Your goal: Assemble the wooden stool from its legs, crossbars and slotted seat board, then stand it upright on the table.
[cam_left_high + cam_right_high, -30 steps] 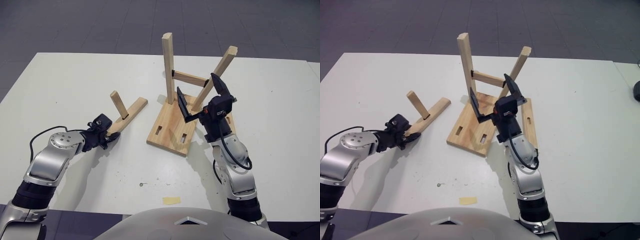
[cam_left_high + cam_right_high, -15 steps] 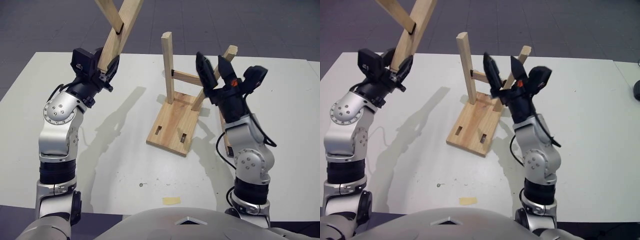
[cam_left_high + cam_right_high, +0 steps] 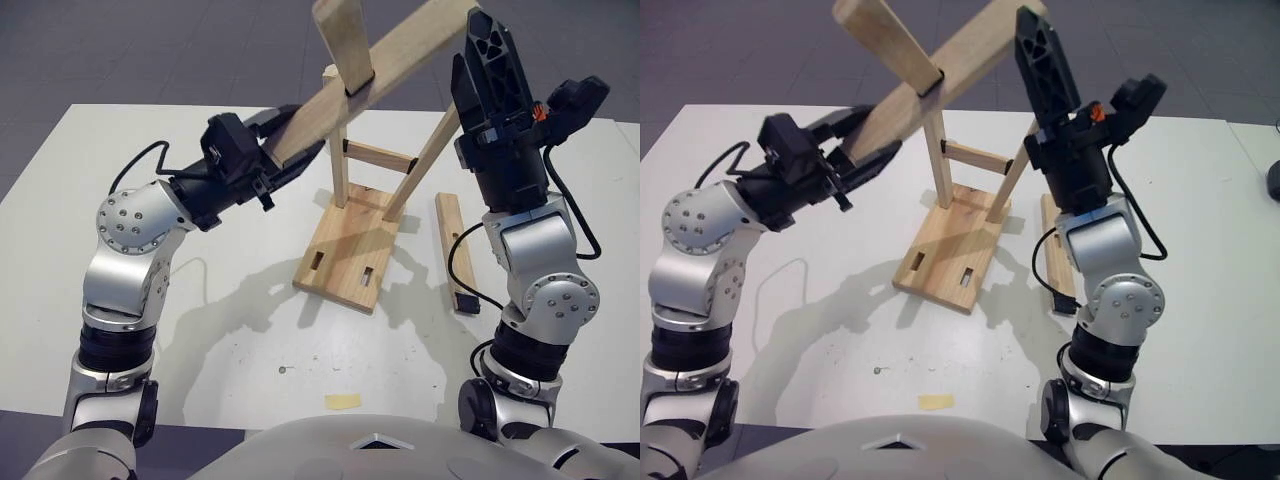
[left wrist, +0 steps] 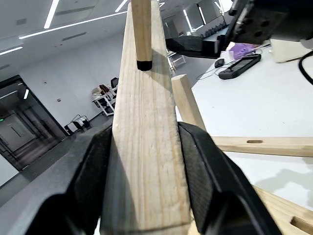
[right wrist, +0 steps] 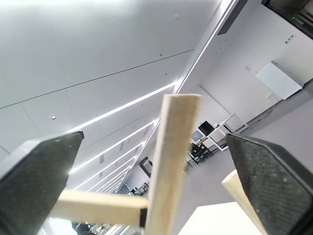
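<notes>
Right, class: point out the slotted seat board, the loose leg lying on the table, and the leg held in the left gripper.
slotted seat board (image 3: pixel 343 243), left eye view, bare face near its middle.
loose leg (image 3: pixel 448 225), left eye view, its far half.
held leg (image 3: pixel 400 55), left eye view, raised stretch of its broad face.

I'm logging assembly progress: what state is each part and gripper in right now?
seat board: flat on the table, two slots empty
standing legs: two, set in the board, joined by a crossbar
raised leg: in the air, a short bar stuck in it
loose leg: lying on the table
left gripper: shut on the raised leg
right gripper: open, raised
</notes>
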{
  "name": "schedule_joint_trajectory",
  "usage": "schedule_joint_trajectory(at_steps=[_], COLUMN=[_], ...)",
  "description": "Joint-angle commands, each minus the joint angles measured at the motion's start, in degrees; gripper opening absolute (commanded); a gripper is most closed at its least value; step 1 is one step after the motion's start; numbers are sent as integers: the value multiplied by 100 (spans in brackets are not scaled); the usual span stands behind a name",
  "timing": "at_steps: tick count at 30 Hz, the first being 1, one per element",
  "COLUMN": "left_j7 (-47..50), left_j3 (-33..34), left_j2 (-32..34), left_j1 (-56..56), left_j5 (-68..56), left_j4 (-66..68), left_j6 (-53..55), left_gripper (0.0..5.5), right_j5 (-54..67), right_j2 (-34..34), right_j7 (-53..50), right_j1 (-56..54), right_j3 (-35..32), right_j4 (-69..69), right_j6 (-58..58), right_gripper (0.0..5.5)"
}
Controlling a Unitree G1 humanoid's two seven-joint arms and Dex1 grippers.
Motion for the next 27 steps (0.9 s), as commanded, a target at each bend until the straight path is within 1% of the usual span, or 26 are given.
schedule_joint_trajectory(at_steps=[1, 3, 4, 11, 17, 20, 26, 27], left_j7=[-201, -207, -188, -179, -241, -239, -210, -191], left_j3=[-226, -260, -275, -286, -330, -367, -392, -382], left_j2=[50, 34, 14, 20, 77, 76, 68, 64], left_j1=[98, 83, 66, 92, 109, 164, 223, 241], left_j5=[84, 115, 138, 144, 196, 211, 358, 372], left_j4=[-39, -28, -17, -100, -145, -207, -149, -148], left_j6=[-119, -112, -107, -25, -65, -53, -145, -133], left_gripper=[204, 204, 204, 204, 204, 204, 204, 233], right_j5=[-88, 9, 60, 44, 17, 26, 3, -25], right_j2=[138, 238, 307, 561, 492, 433, 373, 363], right_j7=[-30, -88, -150, -449, -523, -528, -583, -598], right_j1=[-31, 2, 46, 527, 766, 765, 777, 775], right_j3=[211, 237, 244, 403, 430, 391, 362, 352], right_j4=[95, 84, 74, -222, -382, -383, -389, -388], right_j6=[-43, -91, -128, -274, -309, -331, -381, -398], right_gripper=[491, 472, 447, 344, 247, 194, 105, 101])
